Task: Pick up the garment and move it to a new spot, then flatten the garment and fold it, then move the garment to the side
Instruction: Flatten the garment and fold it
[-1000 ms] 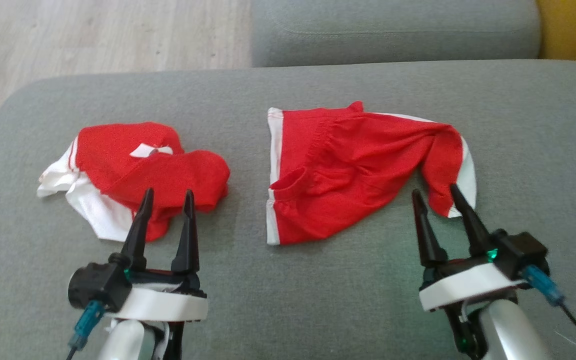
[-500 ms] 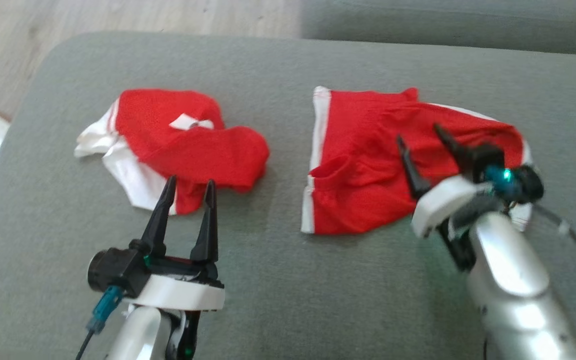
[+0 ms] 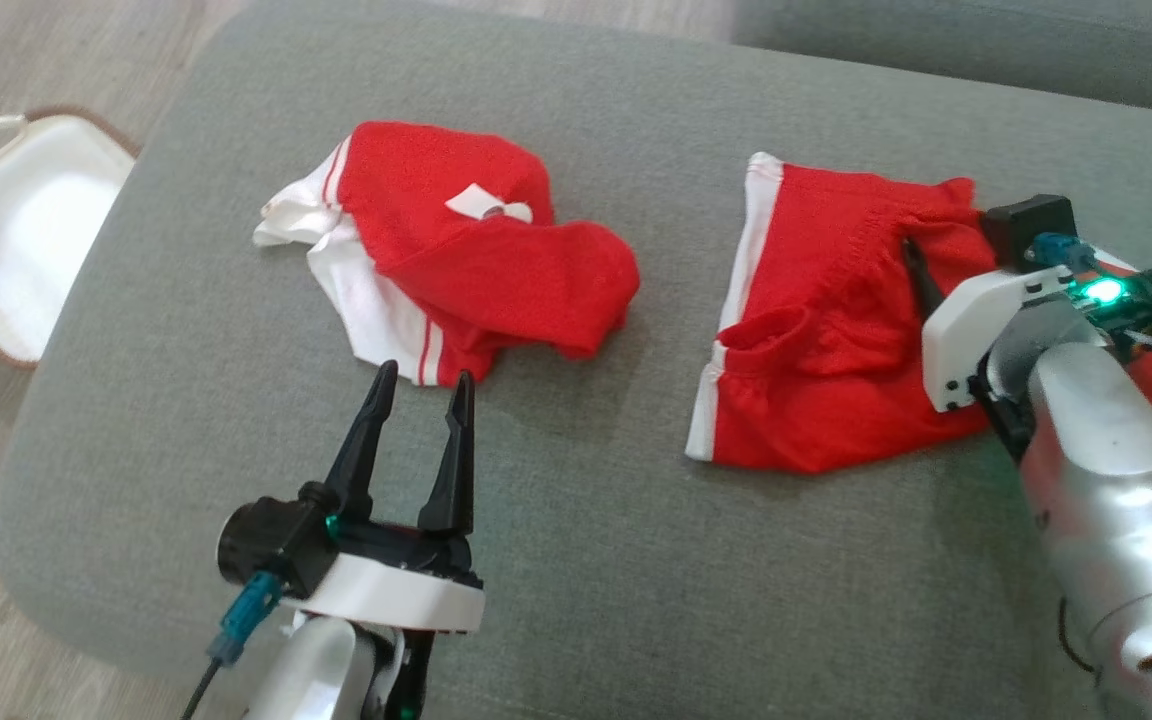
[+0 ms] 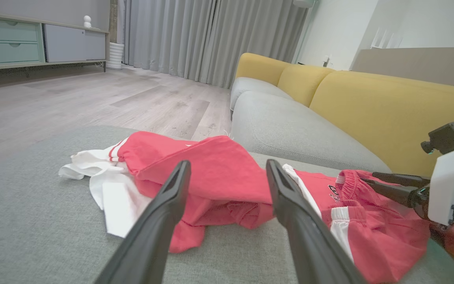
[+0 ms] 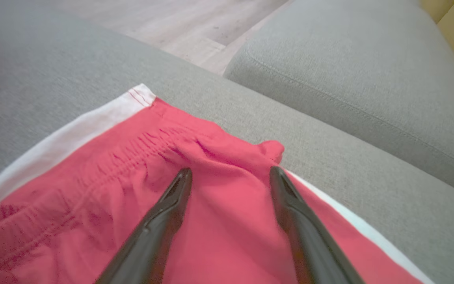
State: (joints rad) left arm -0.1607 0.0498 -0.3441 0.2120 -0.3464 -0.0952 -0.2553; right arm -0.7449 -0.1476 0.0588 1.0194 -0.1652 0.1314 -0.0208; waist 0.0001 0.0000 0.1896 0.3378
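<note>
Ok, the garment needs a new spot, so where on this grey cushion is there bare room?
Bare: the wide near strip of the cushion between the left tool and the right forearm, and the left end beside the crumpled shirt. The gap between shirt and shorts is narrower. Crowded: the right end, where the right tool hangs over the shorts.

Head view down over ottoman (image 3: 586,570), wrist views low, near — shorts (image 3: 816,400) shared
</note>
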